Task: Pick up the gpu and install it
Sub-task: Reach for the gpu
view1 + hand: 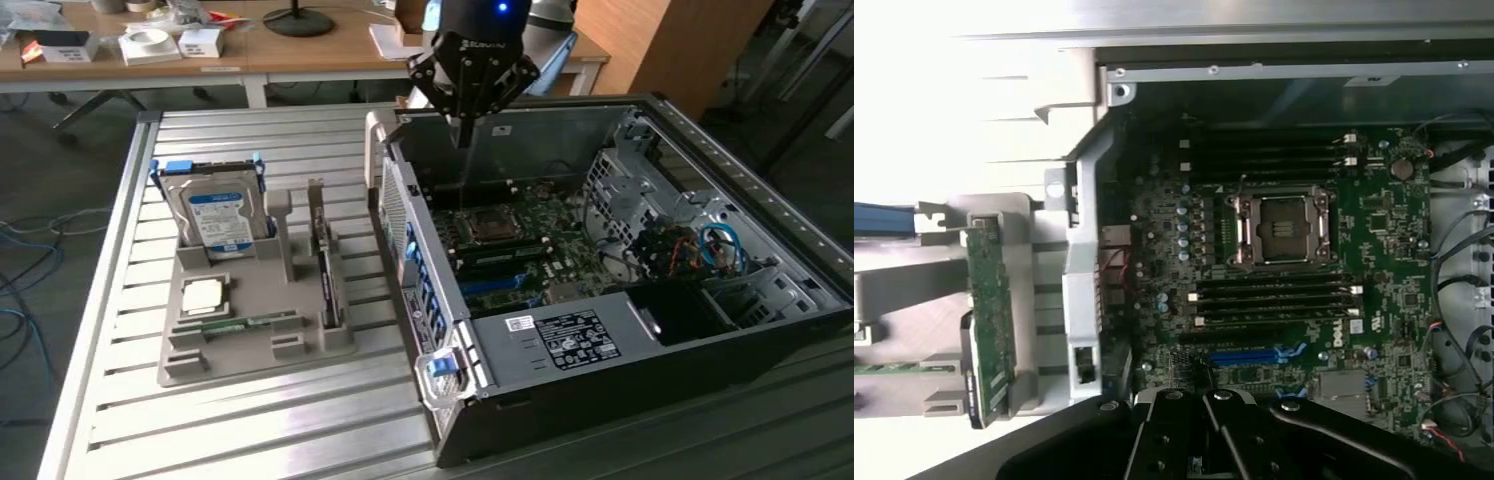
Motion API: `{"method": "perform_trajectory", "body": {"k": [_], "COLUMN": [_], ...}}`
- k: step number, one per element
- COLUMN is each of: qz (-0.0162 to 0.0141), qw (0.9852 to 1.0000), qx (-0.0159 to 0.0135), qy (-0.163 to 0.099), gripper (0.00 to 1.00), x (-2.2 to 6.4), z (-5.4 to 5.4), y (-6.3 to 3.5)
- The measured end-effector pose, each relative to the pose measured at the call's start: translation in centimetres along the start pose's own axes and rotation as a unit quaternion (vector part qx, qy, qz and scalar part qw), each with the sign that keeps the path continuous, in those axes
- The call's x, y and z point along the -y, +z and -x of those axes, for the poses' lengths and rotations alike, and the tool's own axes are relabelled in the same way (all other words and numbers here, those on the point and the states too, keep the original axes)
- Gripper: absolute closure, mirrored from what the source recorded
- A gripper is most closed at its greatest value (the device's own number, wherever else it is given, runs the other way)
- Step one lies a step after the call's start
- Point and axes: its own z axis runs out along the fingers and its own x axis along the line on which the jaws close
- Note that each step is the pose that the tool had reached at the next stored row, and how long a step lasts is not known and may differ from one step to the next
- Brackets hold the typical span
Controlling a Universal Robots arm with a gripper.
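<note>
Gripper hanging over the open computer case, jaws pressed together with nothing between them, gpu standing on edge in the grey holder (hard drive just beside it), well apart from the gripper, holder on the slatted table.

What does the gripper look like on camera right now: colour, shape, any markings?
The gripper is matte black: a boxy body with white lettering across it and angular linkage bars tapering to a slim tip. A blue light glows on the black wrist above it.
</note>
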Motion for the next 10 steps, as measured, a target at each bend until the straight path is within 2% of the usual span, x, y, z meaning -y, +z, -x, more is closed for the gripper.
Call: {"method": "perform_trajectory", "body": {"k": [7,10], "qz": [0.0000,0.0000], "qw": [1.0000,1.0000], "qx": [0.0000,0.0000], "qy": [0.000,0.000], "gripper": [0.89,0.89], "x": [0.13,0.20], "z": [-2.0,-3.2], "y": [0.00,0.02]}}
